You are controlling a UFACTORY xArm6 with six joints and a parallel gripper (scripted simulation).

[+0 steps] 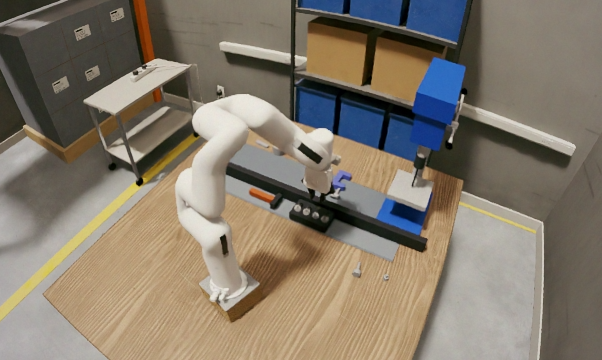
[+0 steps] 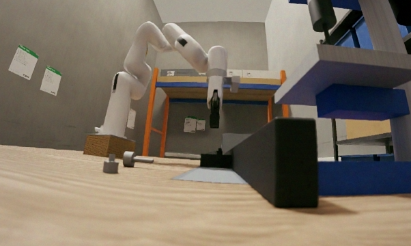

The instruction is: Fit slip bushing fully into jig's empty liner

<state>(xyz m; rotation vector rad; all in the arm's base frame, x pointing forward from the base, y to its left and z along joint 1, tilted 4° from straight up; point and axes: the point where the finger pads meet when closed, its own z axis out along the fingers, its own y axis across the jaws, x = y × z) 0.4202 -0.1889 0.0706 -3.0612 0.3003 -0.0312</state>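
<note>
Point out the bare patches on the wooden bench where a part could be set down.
Bare wood runs between the arm's base block and the slip bushing with the small piece beside it, and along the near-left side of the bench. It is crowded around the jig, under the gripper, against the black rail and the drill press.

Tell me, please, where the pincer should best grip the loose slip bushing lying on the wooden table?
The slip bushing lies on its side, shank level and head at one end. Probably best to come straight down and close across the shank near the head, since the head would stop it sliding.
</note>
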